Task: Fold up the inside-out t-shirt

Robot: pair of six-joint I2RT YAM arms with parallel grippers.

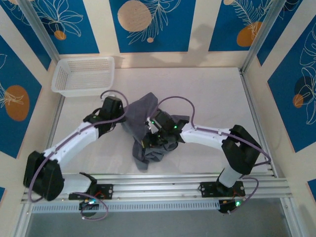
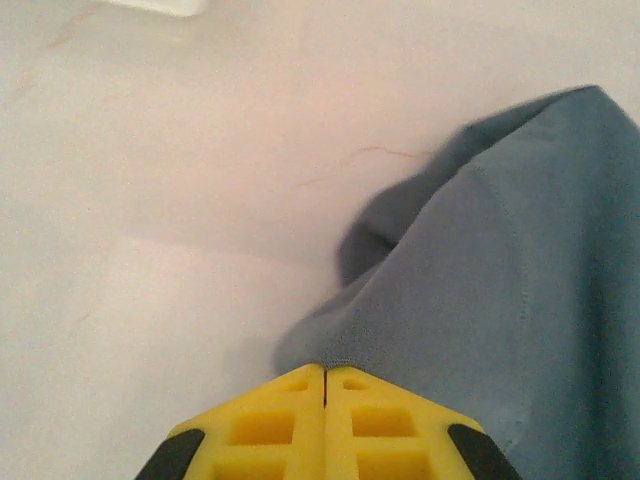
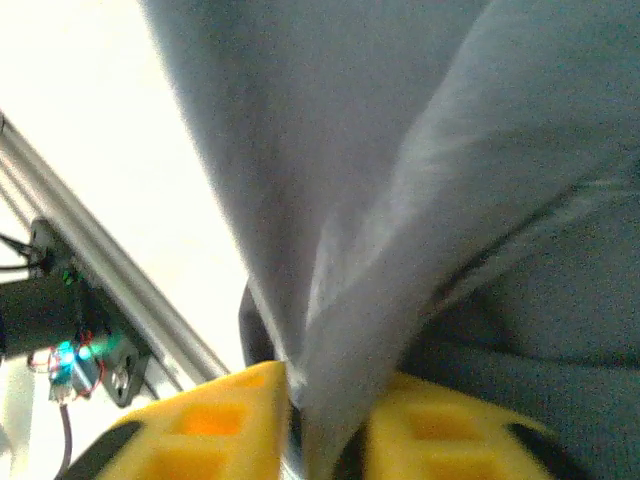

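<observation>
Two grippers are at the cloth right now, and neither grip is looking safe. The left gripper point(image 2: 325, 372) is sitting fully closed, its yellow fingertips pressed together and nipping only the very edge of the inside-out t-shirt point(image 2: 500, 300), low in the middle of its wrist view. With so little fabric caught, I'm expecting that edge to slide out as soon as the arm pulls.

The right gripper point(image 3: 325, 385) is opening around a thick fold, its fingers partly apart at the bottom of its own view. It may have more than one layer between its fingers, though I can't tell how many. If so, closing on them and lifting is going to drag the whole bundle along instead of opening it out.

From overhead, the t-shirt is lying bunched in a dark heap in the middle of the frame, on the white table point(image 1: 212, 89), with both wrists crowding in on it from either side. They are working so near each other that a careless sideways move is risking a knock between them. A tail of cloth is trailing down toward the metal rail point(image 1: 163, 180) along the bottom, where it could snag. The white mesh basket point(image 1: 83, 75) is sitting at the upper left, well apart from all this.
</observation>
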